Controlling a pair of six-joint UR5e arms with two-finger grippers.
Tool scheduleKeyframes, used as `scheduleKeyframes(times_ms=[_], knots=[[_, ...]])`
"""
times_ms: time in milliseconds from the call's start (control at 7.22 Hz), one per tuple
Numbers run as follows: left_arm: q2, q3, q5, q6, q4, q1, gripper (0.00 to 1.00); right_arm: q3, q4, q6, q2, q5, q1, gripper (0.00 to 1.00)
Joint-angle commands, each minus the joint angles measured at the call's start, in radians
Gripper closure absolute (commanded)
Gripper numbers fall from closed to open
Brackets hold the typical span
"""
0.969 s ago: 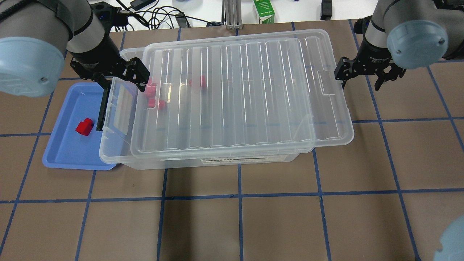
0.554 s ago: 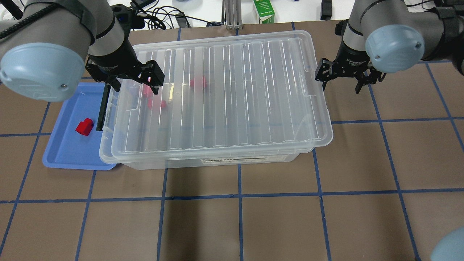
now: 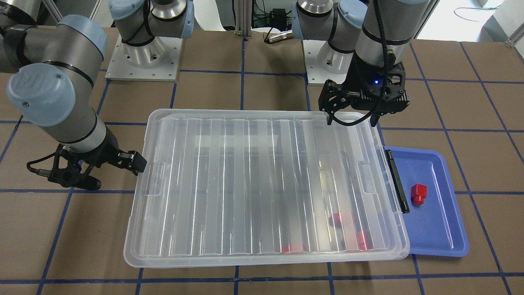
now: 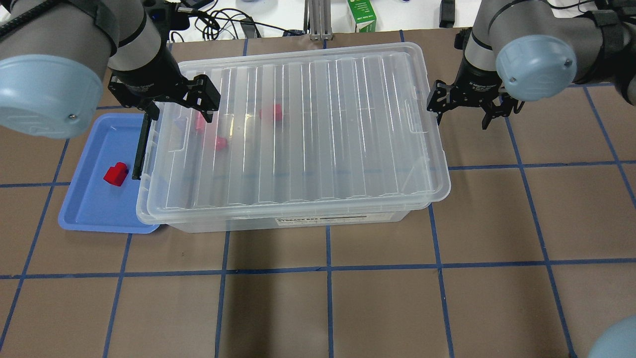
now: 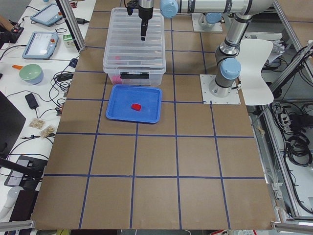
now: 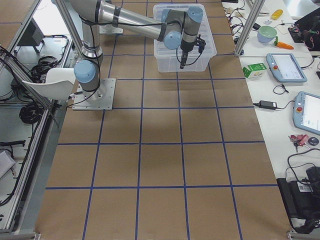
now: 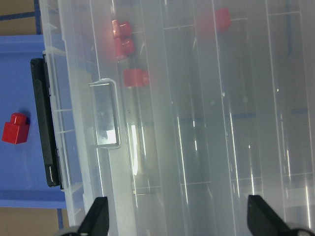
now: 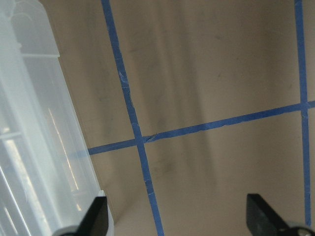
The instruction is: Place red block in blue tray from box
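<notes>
The box (image 4: 298, 219) is a clear bin with its ribbed lid (image 4: 308, 124) lying over it and a black clip (image 4: 140, 144) on its left end. Four red blocks show through the lid, among them one (image 4: 272, 113) and another (image 4: 218, 143). One red block (image 4: 116, 174) lies in the blue tray (image 4: 94, 211), which touches the box's left end. My left gripper (image 4: 181, 107) is open and empty above the lid's left end. My right gripper (image 4: 462, 119) is open and empty just off the lid's right end. The front view shows the tray's block (image 3: 418, 193).
A green carton (image 4: 361, 15) and cables (image 4: 218, 22) lie past the table's back edge. Brown table surface with a blue tape grid (image 4: 328, 268) stretches in front of the box. The tray's rim (image 3: 442, 250) sits partly under the box's end.
The lid has slid left and now lies over the whole box. My right gripper has moved left along with its right end. My left gripper has moved right, over the lid's left end.
</notes>
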Motion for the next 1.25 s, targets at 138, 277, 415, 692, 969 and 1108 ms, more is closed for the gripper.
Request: scheduleKeyframes(times_ms=[138,277,415,692,969,1108], knots=[[-0.007,0.013,-0.001,-0.006,-0.03,0.006,0.0,-0.02,-0.005,-0.008,-0.081,-0.003,0.001,0.0],[-0.019,0.051,-0.001,-0.006,-0.076,0.009,0.0,-0.021,-0.005,-0.007,-0.101,-0.004,-0.01,0.0],[-0.031,0.085,0.001,-0.006,-0.111,0.009,0.0,-0.021,-0.003,0.002,-0.14,-0.022,-0.018,0.0],[-0.022,0.072,-0.001,-0.006,-0.111,0.006,0.0,-0.003,0.024,0.005,-0.232,-0.006,0.002,0.0],[-0.021,0.07,-0.002,-0.006,-0.111,0.006,0.0,-0.004,0.095,0.005,-0.235,-0.001,0.047,0.0],[-0.024,0.07,-0.002,-0.006,-0.111,0.006,0.0,-0.006,0.095,0.003,-0.235,0.005,0.073,0.0]])
